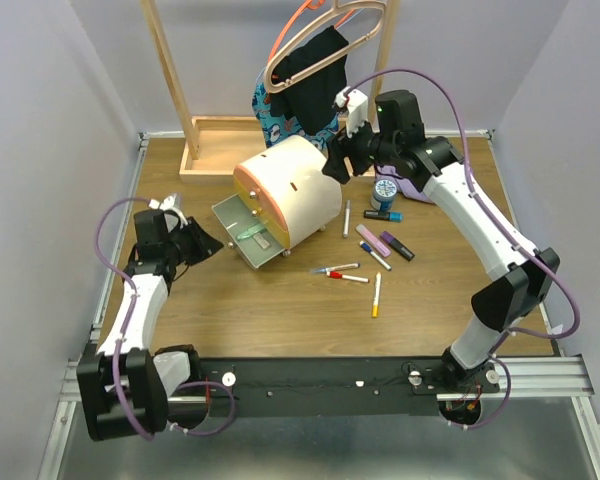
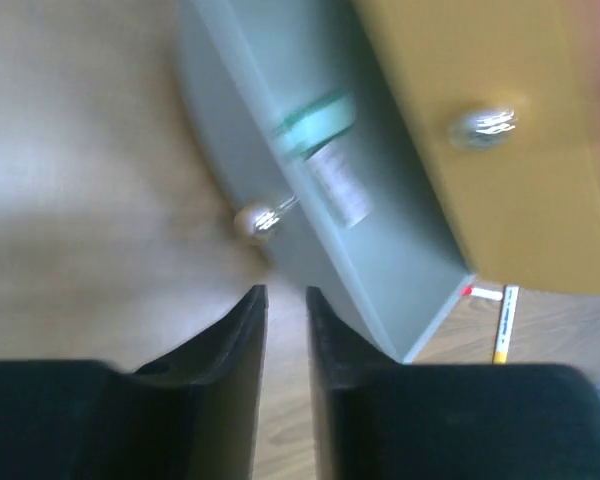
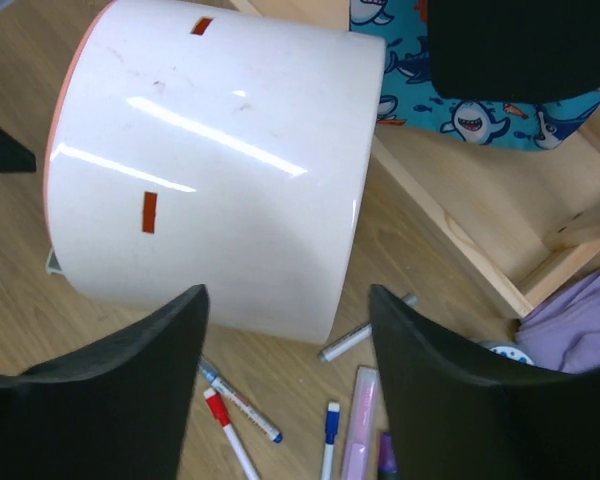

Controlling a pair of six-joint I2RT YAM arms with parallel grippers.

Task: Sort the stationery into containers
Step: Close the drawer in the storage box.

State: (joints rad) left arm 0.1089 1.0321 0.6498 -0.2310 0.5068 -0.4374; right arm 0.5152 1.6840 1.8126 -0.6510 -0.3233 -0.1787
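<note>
My right claw (image 3: 288, 300) gapes wide above the chest (image 3: 220, 150); my left claw (image 2: 285, 292), barely parted, holds nothing — pens (image 1: 348, 277) (light, slick, stiff) want a mid-barrel pinch.

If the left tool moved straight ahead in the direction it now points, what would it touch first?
Most likely the small silver knob of the open grey drawer, which sits just ahead of the left tool in its wrist view. Depth is unclear.
</note>
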